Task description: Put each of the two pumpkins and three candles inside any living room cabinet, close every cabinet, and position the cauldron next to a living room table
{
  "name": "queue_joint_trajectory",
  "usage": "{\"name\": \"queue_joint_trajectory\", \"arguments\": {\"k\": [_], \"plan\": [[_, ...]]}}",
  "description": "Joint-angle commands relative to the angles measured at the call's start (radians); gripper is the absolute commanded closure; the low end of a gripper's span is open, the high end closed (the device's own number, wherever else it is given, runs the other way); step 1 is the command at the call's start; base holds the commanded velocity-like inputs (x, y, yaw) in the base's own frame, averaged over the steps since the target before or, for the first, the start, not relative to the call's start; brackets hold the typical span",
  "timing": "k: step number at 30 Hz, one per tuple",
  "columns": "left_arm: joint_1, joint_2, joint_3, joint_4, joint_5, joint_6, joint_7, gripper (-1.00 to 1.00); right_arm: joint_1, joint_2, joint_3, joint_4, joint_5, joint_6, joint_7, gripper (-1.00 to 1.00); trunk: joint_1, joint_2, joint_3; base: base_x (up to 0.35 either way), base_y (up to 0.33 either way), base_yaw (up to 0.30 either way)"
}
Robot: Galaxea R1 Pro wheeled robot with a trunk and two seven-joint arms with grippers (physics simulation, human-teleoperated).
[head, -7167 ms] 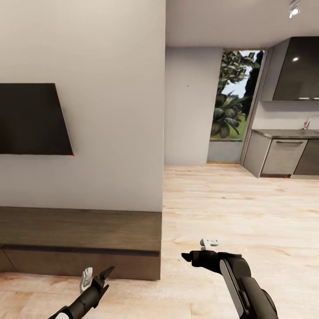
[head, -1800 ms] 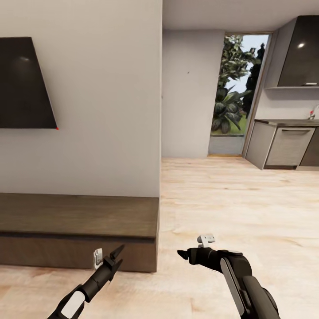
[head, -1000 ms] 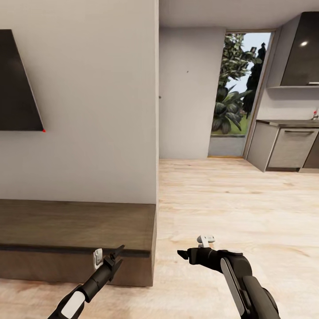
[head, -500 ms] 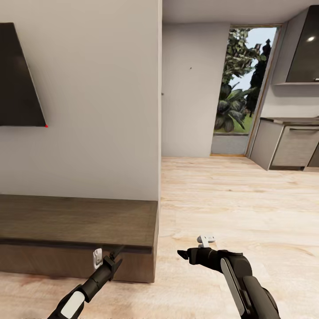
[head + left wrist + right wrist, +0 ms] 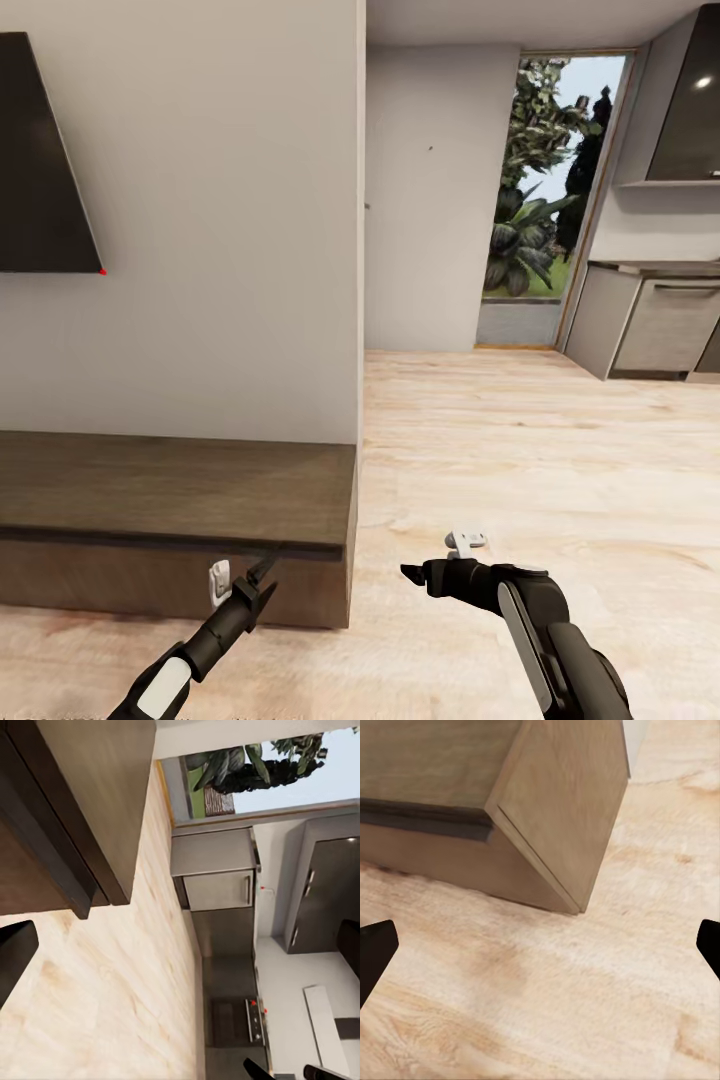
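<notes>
The cabinet (image 5: pixel 170 490) is a long low dark-brown unit against the wall at the lower left, with its front shut. Its right end also appears in the left wrist view (image 5: pixel 75 802) and the right wrist view (image 5: pixel 472 780). My left gripper (image 5: pixel 255 582) hovers low in front of the cabinet's right front corner, open and holding nothing (image 5: pixel 184 949). My right gripper (image 5: pixel 415 573) is over bare floor to the right of the cabinet's end, fingers wide apart and holding nothing (image 5: pixel 540 949). The pumpkins, candles, cauldron and table are out of view.
A dark TV (image 5: pixel 45 160) hangs on the wall above the cabinet. The wall ends at a corner (image 5: pixel 360 250). Light wooden floor (image 5: pixel 520 470) runs past it to a glass door (image 5: pixel 545 190) and grey kitchen units (image 5: pixel 660 320).
The camera has shifted a little, so the whole view has moved. Since the oldest frame my left arm has reached forward to the cabinet's right front corner. The right arm holds its pose.
</notes>
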Motion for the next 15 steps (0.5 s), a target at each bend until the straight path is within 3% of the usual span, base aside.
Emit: {"name": "queue_joint_trajectory", "arguments": {"k": [1,15], "plan": [[-0.001,0.000,0.002,0.001,0.006,0.009,-0.004,-1.00,-0.001,0.000,-0.001,-0.001,-0.005,0.005,0.000,-1.00,0.004,-0.008,-0.004,0.000,0.000,0.000],[-0.001,0.003,0.002,0.001,0.004,0.009,-0.064,-1.00,-0.001,0.000,-0.002,-0.001,-0.006,0.001,0.004,-1.00,0.057,-0.106,-0.048,0.000,0.000,0.000]]}}
